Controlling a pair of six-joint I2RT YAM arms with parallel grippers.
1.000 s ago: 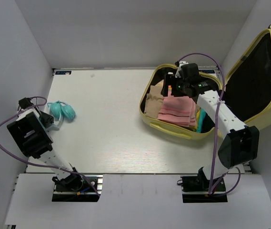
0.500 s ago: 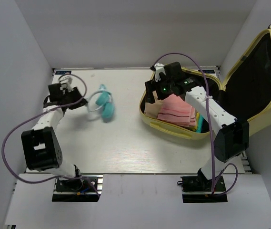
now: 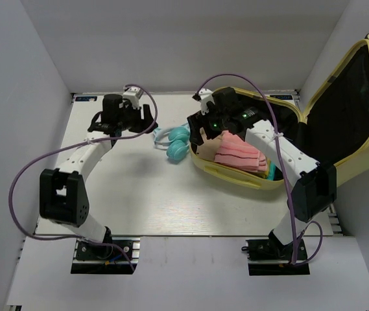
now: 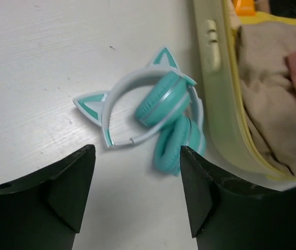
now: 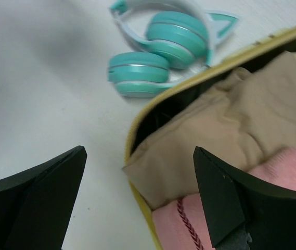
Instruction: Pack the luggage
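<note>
We see the luggage (image 3: 236, 176) lying open on the table's (image 3: 139, 188) far right. Its shell faces up, its long axis appears to run left to right, and its lid (image 3: 356, 91) is swung up to the right. Our left gripper (image 4: 136, 151) hangs with fingers apart and empty over the teal cat-ear headphones (image 4: 161, 99), which lie just beside the shell's left wall. Our right gripper (image 5: 139, 151) is spread wide above the beige garment (image 5: 226, 125), gripping nothing.

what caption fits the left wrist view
Open left hand above teal headphones lying beside the yellow luggage
</note>
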